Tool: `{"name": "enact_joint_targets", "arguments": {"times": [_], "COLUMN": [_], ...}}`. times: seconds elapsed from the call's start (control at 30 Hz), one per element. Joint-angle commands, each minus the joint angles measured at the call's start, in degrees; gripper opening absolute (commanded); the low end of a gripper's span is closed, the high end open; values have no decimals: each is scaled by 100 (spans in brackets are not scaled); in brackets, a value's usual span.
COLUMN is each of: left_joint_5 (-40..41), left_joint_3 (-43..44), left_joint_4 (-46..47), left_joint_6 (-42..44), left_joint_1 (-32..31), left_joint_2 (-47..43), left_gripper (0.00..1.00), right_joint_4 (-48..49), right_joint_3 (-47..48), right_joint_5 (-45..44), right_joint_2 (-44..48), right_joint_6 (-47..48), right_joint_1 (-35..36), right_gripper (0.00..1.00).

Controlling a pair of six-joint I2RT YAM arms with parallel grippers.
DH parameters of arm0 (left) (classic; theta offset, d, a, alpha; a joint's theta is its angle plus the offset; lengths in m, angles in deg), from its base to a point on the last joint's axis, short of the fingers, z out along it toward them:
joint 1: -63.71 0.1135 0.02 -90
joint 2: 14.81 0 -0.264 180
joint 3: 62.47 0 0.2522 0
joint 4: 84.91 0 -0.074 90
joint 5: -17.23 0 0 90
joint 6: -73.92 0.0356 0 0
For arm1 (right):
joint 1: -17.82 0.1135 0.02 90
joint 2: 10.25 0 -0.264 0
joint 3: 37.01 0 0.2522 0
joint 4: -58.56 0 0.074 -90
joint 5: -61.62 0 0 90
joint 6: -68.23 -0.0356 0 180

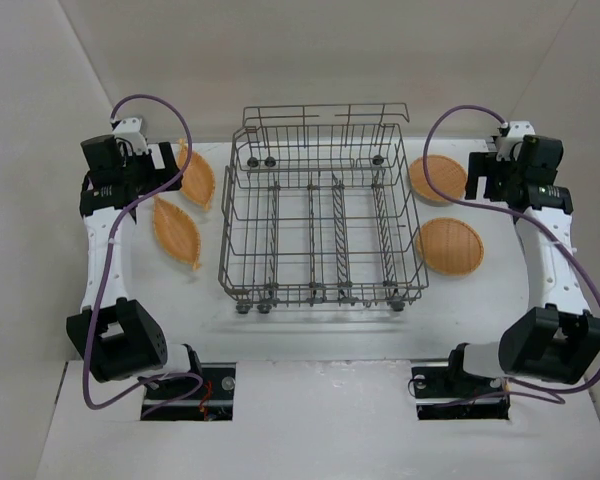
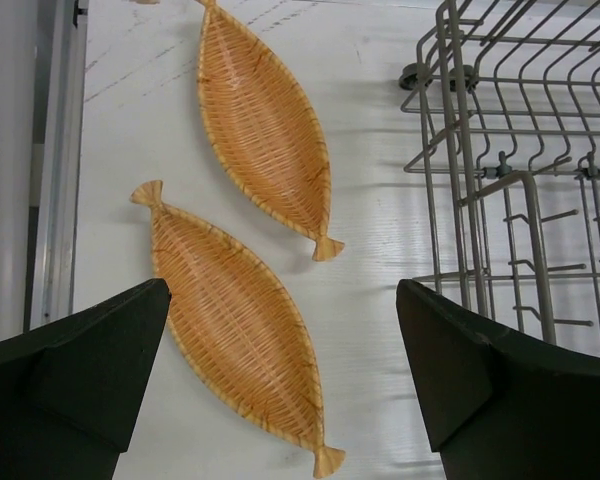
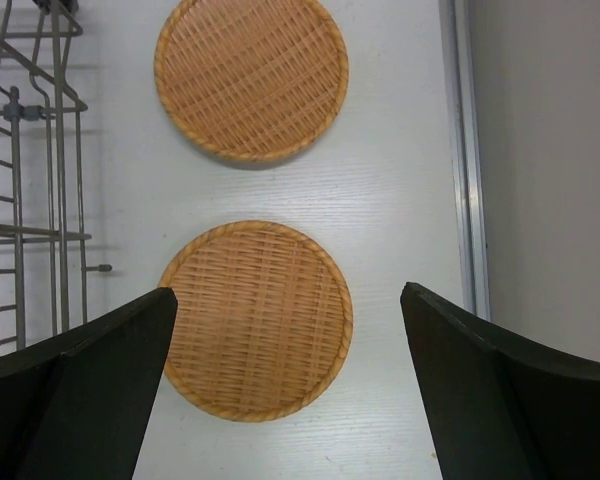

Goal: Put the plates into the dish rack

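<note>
Your left tool (image 2: 282, 300) and right tool (image 3: 288, 292) are both spread w/ nothing held, over 2 leaf-shaped plates (image 2: 235, 325) and 2 round plates (image 3: 257, 320) flat on the worktop (image 1: 310, 325) either side of the dish rack (image 1: 320, 285), prob light, stiff wicker, so pinch a rim.

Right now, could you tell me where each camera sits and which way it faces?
Top: above, behind the bases, looking down on rack, left arm, right arm.
Left wrist: down at two leaf plates, rack corner; open left gripper shows.
Right wrist: down at two round plates, rack edge; open right gripper shows.
Shared: the rack.
</note>
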State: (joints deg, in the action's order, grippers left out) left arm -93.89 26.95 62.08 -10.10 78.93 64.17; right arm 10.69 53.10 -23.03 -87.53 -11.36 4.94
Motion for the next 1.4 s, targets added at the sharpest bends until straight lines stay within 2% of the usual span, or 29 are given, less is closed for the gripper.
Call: {"name": "enact_joint_targets", "arguments": {"times": [0.0,0.13,0.3,0.47,0.67,0.73,0.93,1.1,1.23,1.37], "left_joint_5": [91,91,91,135,179,214,240,284,311,434], "left_joint_3": [-7,2,19,-60,-139,-130,-104,-244,-402,-464], "left_joint_4": [219,246,272,430,475,431,176,105,105,53], "left_joint_6": [149,237,272,351,448,466,466,641,712,817], "left_joint_1": [20,-6,-59,-103,-173,-199,-199,-173,-120,-138], "left_joint_2": [-225,-181,-146,-216,-243,-208,-102,-67,-154,-225], "left_gripper": [100,100,100,100,100,100,100,100,100,100], "right_joint_4": [764,1222,1257,1933,2049,1787,134,-657,-1194,-1449], "right_joint_3": [-94,-411,-306,-428,-280,35,1564,2645,3455,3991], "right_joint_5": [-218,-341,36,344,291,536,1968,2821,3568,3912], "right_joint_2": [528,696,696,889,583,250,-1516,-2825,-3881,-4681], "right_joint_6": [-259,-216,-127,-207,-48,-223,-935,-1401,-1726,-1964], "right_joint_1": [45,106,115,36,168,159,-376,-746,-1062,-1238], "right_gripper": [100,100,100,100,100,100,100,85,79,73]}}
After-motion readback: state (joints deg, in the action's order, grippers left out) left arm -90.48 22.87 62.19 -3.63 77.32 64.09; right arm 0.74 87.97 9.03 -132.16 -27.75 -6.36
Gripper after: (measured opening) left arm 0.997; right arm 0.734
